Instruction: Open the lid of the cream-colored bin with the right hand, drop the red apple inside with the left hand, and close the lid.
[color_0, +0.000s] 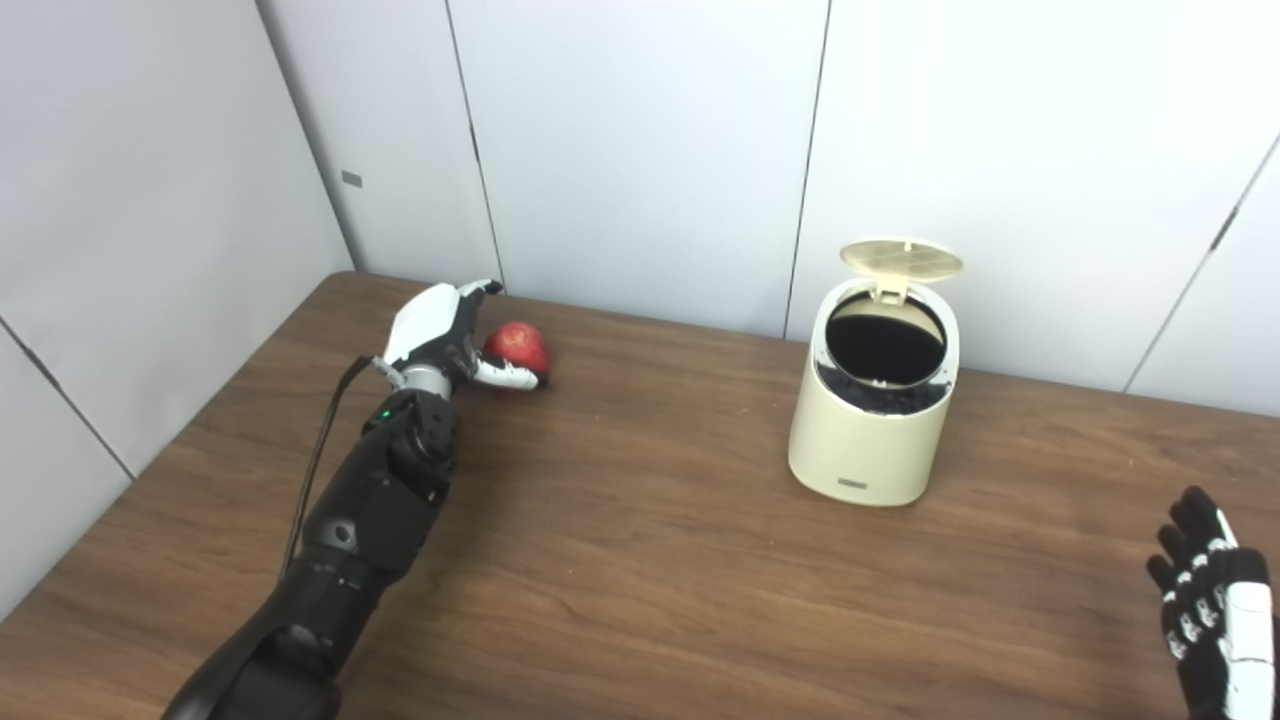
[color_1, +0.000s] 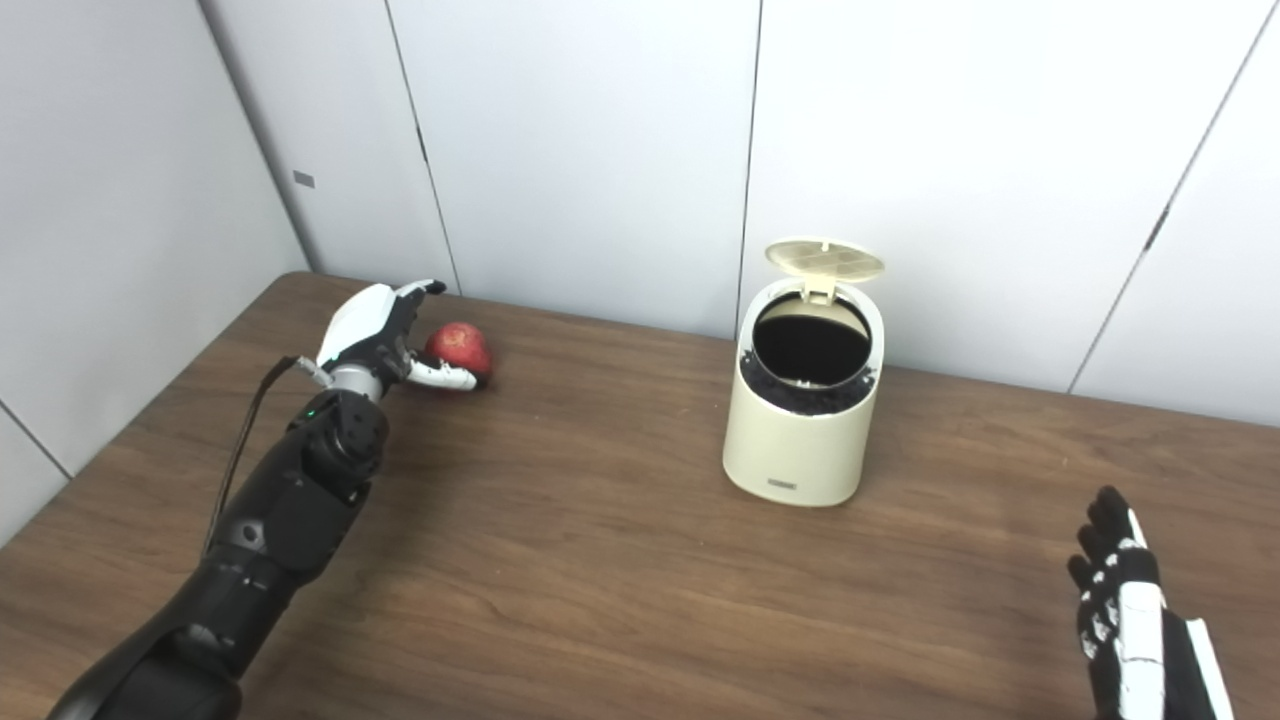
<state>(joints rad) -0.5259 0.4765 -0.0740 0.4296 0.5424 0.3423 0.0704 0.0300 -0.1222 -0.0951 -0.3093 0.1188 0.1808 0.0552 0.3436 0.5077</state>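
At the far left of the wooden table (color_0: 640, 540), the left hand (color_0: 440, 330) is half open around the red apple (color_0: 518, 347), its fingers stretched out behind it, the thumb lying along the apple's near side. The apple seems to rest on the tabletop, so the grasp looks to be still forming, with no lift yet. Well to the right, the cream-colored bin (color_0: 870, 400) stands upright with its lid (color_0: 901, 258) raised at the far edge and its dark mouth exposed. The opening step therefore appears done. At the near right corner, the right hand (color_0: 1215, 600) is well apart from the bin, fingers loosely spread and holding nothing. What remains, by this judgement: carrying the apple across, dropping it into the bin, and closing the lid.
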